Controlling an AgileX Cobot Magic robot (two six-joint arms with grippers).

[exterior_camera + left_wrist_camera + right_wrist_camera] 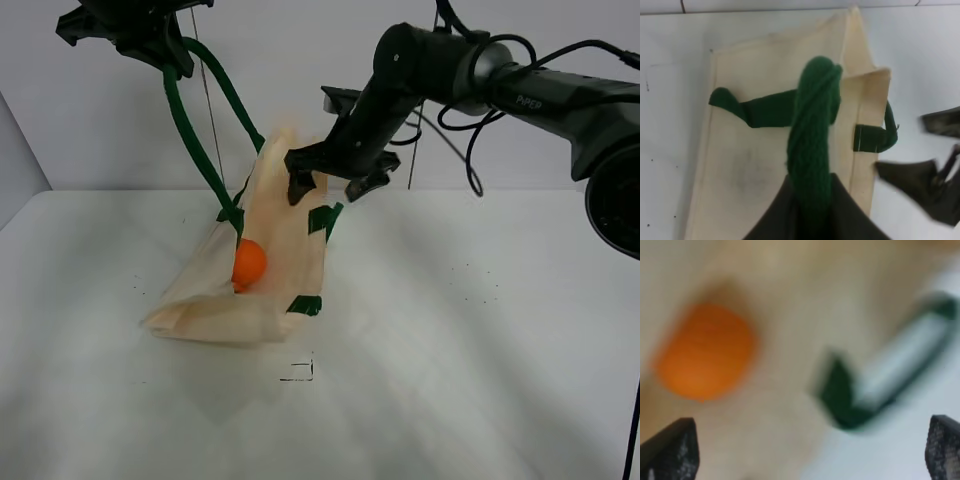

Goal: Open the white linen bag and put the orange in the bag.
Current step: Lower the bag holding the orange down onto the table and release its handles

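Observation:
The white linen bag point(285, 265) is held up by one dark green handle point(195, 130), its mouth open toward the camera and its lower end resting on the table. The orange point(248, 263) sits inside the open mouth. My left gripper point(172, 55) is shut on that handle high at the upper left; the left wrist view shows the strap point(815, 135) running into my gripper above the bag point(755, 165). My right gripper point(330, 187) is open and empty just above the bag's upper edge. Its wrist view shows the blurred orange point(705, 350) and the second handle point(880, 375) below the gripper point(810, 450).
The bag rests on a white table point(480, 330) with a small black square mark point(298, 372) in front of it. A pale wall stands behind. Cables hang from the right arm point(470, 150). The right gripper also shows in the left wrist view point(935, 175).

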